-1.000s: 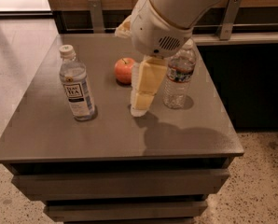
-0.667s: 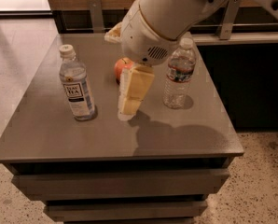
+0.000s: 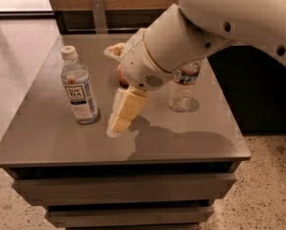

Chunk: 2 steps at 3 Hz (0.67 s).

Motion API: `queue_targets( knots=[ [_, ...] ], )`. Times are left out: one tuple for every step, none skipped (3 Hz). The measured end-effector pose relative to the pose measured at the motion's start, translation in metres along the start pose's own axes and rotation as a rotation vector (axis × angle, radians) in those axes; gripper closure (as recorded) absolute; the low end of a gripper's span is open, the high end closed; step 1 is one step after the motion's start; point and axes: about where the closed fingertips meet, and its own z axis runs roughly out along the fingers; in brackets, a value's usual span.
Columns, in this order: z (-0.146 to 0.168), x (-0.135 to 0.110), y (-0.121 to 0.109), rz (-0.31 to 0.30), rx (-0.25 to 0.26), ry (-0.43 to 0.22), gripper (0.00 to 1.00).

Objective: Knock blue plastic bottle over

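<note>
Handling looked easy — the blue plastic bottle (image 3: 80,92) stood upright on the left half of the table (image 3: 47,143), tall, narrow-based, smooth and probably light, so a sideways push high on its label should topple it. Over the table's middle hung the gripper (image 3: 115,127), low to the surface — open or closed, I could not tell.

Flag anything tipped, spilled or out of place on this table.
Nothing stands out. The tea bottle and the water bottle both stand upright on the table, with no spill; the claw hangs low beside the tea bottle, apart from it.
</note>
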Motion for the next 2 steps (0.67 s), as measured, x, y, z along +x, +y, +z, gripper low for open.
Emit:
queue_targets(
  knots=[
    [0.0157, 0.0043, 0.0077, 0.069, 0.040, -0.106, 0.00],
    [0.0157, 0.0042, 0.0078, 0.068, 0.039, -0.105, 0.00]
  ],
)
